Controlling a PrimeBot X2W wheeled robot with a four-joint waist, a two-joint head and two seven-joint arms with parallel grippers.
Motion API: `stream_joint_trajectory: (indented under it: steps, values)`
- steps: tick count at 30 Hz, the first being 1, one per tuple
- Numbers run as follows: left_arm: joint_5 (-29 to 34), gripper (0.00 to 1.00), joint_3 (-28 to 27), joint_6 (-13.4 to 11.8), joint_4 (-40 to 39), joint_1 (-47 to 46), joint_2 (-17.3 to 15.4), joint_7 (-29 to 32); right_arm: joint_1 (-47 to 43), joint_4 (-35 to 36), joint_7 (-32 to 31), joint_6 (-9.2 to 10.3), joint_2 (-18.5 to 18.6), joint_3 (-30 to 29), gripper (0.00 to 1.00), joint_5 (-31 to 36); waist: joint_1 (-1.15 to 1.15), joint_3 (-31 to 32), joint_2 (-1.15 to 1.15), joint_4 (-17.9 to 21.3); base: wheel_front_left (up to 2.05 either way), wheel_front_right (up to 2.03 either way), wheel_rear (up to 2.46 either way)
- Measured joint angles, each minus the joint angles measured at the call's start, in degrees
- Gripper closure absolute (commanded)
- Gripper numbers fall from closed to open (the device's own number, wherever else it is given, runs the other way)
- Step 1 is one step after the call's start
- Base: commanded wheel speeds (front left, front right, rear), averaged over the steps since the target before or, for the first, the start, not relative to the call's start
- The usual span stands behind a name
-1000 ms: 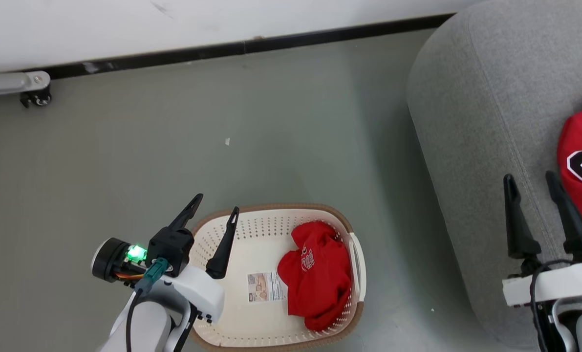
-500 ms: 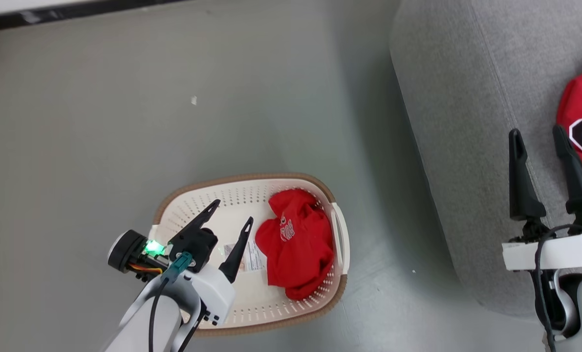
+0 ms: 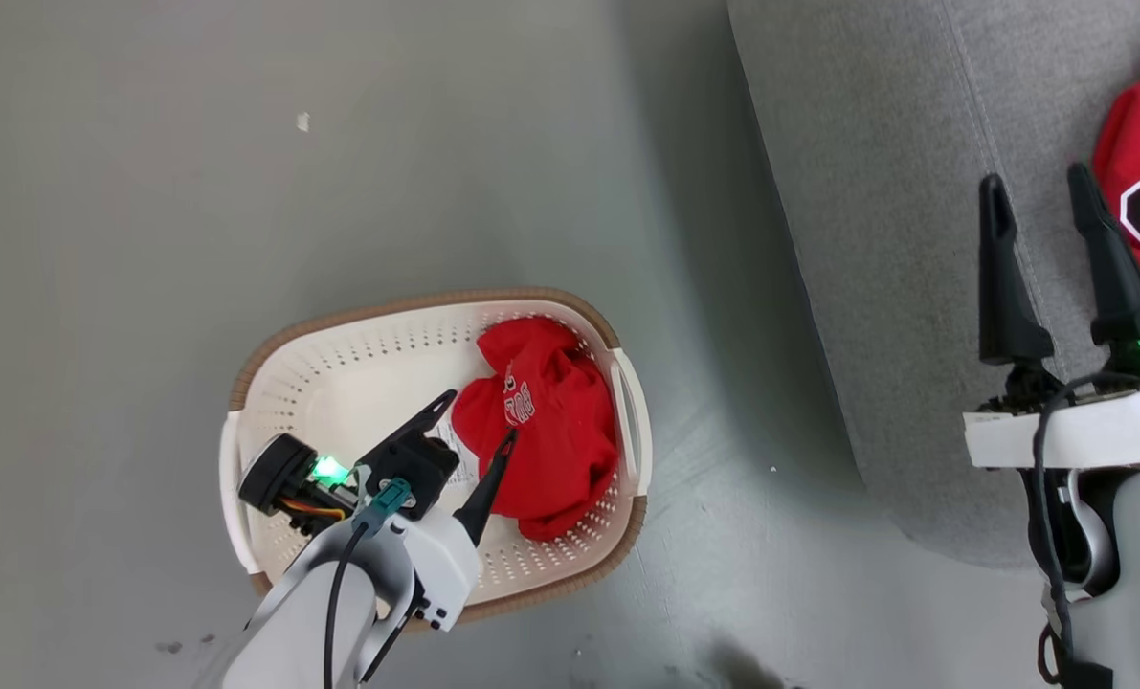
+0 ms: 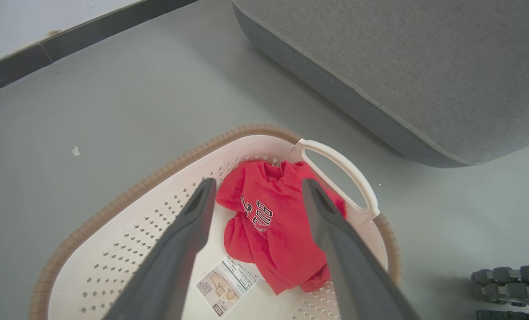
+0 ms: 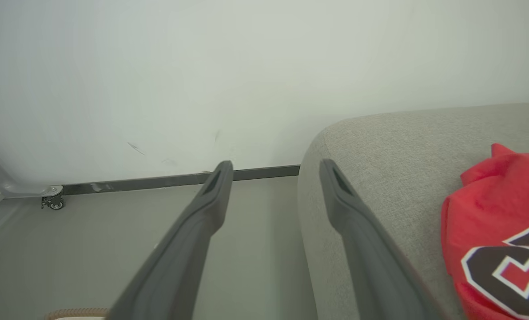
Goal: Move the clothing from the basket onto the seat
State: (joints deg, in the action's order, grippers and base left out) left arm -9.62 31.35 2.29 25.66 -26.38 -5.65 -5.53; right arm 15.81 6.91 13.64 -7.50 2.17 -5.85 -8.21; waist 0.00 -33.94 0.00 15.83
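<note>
Head view: the left end effector (image 3: 480,418), jaws spread wide and grasping nothing, hangs over the cream basket (image 3: 416,304) at lower centre of the frame. Its fingertips reach the near edge of a crumpled red garment (image 3: 546,421) that lies in the right half of the basket. Whether they touch the cloth cannot be told. The basket stands on the grey floor (image 3: 244,144), apart from the light grey sofa (image 3: 876,191) that takes up the upper right. At the right edge the right end effector (image 3: 1035,178) is released too, with its fingers pointing up the frame over the sofa cushion. Just beside it, a second red garment (image 3: 1139,144) with black-and-white lettering rests on the sofa.

Left wrist view: the two dark fingers rise from the bottom edge, well apart, framing the crumpled red garment at centre. The garment is bunched against the basket wall next to a white side handle (image 4: 335,164), and a paper label (image 4: 222,286) lies flat on the basket floor just below it. The sofa's rounded edge crosses the upper right.

Right wrist view: the fingers stand parted and empty at the bottom centre before a white wall (image 5: 246,66) with a dark skirting strip (image 5: 157,181). A small caster wheel (image 5: 53,203) sits at the left. The sofa fills the right side, with the second red garment lying on it at lower right.
</note>
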Motion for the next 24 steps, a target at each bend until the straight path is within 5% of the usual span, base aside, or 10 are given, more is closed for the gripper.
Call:
stream_joint_trajectory:
  steps: [24]
  values:
    - [-0.42,0.00,3.10,1.98,5.08,-7.33,1.98,1.25,12.76,-4.60,0.67,-0.01,0.03,3.16,0.00,-0.87,0.00,-9.85,0.00,4.09,0.00,0.00,0.00]
